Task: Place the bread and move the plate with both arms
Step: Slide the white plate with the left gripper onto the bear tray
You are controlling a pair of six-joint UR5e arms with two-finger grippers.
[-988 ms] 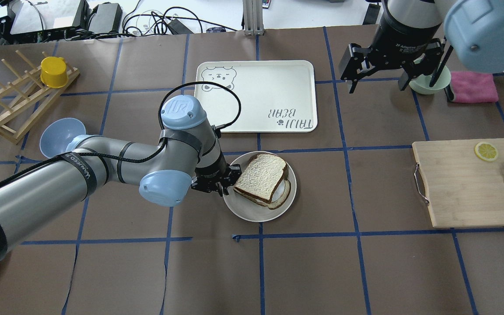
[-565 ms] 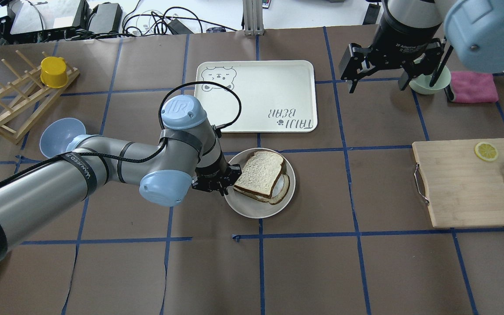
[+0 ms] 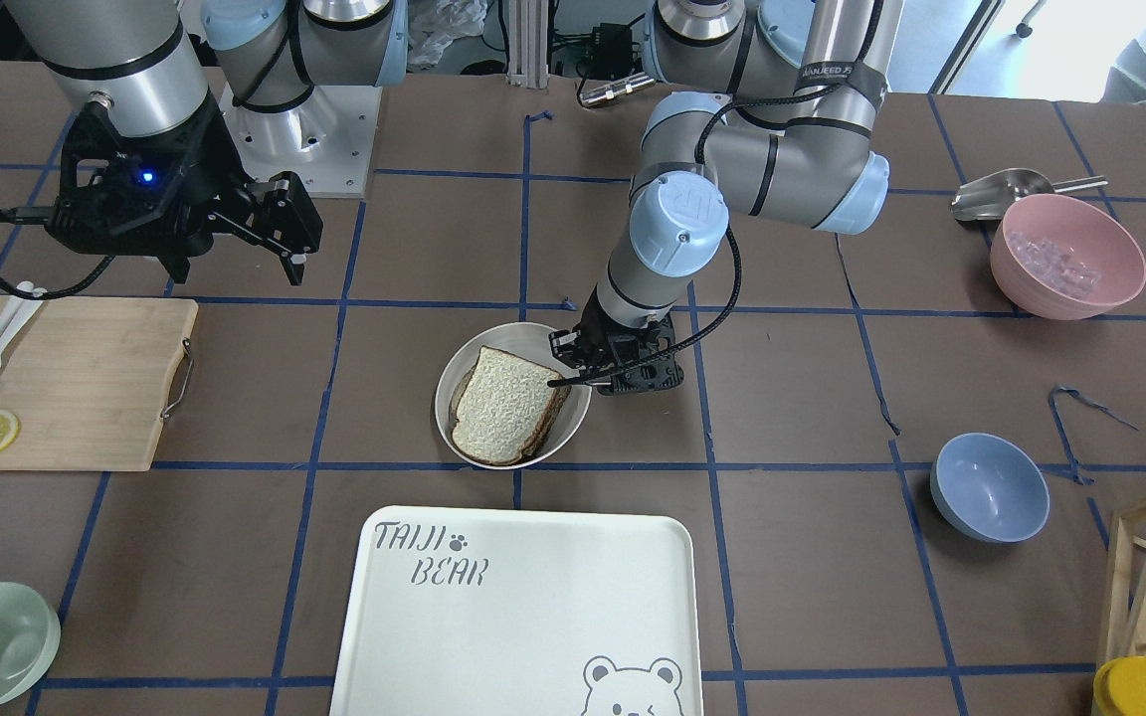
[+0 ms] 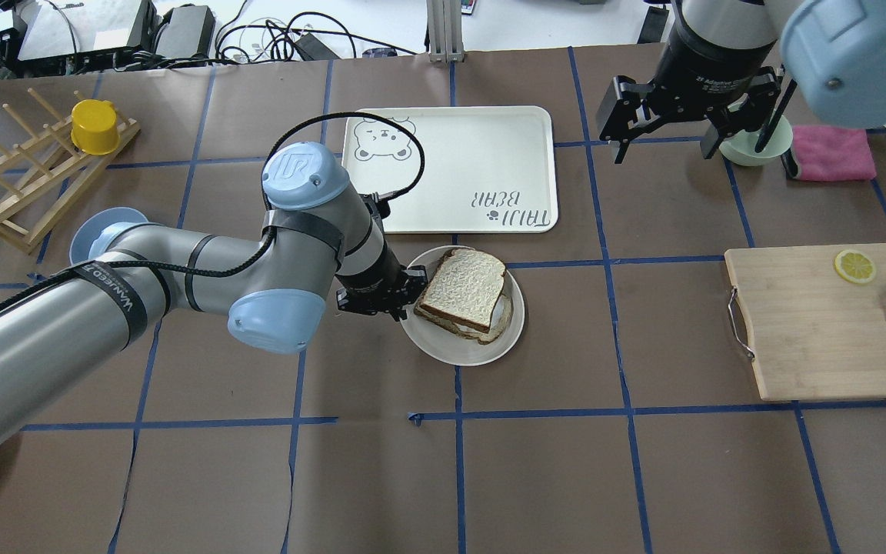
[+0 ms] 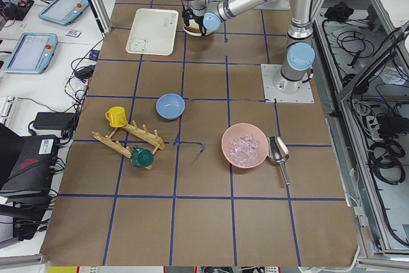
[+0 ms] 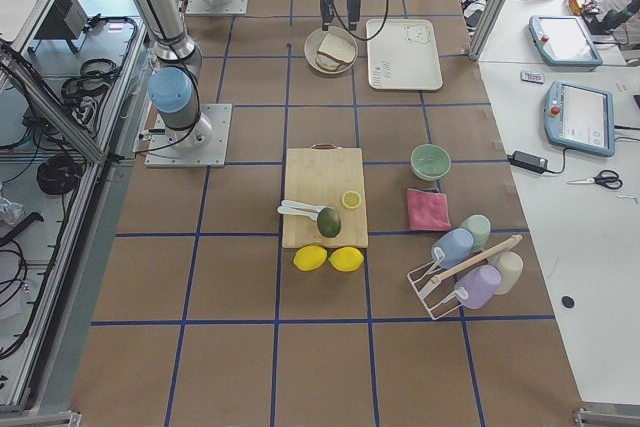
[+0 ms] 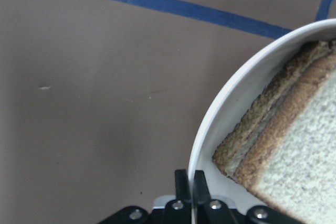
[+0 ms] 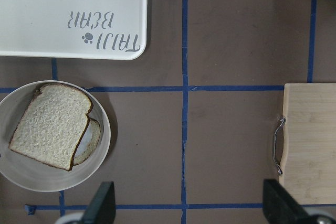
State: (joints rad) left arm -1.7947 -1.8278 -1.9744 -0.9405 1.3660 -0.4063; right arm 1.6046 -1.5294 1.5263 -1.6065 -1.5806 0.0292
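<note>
So, closest in, the left gripper [image 4: 381,296] has its jaws clamped narrow on the near rim of the plate [image 4: 443,350]; the wrist view shows the thin white edge caught right between them. The bread [image 4: 464,286] lies on that plate, stacked at a skew on the egg slice [image 4: 498,322], with one corner right beside the pinched rim. Whether the plate is resting on the surface [image 4: 566,477] or hanging just above it, the views don't tell.

Risk-wise, it's a one-point grip on a slick rim. Any tilt or quick swing could pivot the plate, and the loose top slice would likely slide off. The rim could also slip out of the pinch.

Just beyond sits the TAIJI BEAR tray [image 4: 451,169], whose raised edge could catch the plate. Farther off, the right gripper [image 4: 664,146] hovers with jaws wide, holding nothing, well apart from the plate, so it gives no support.
</note>
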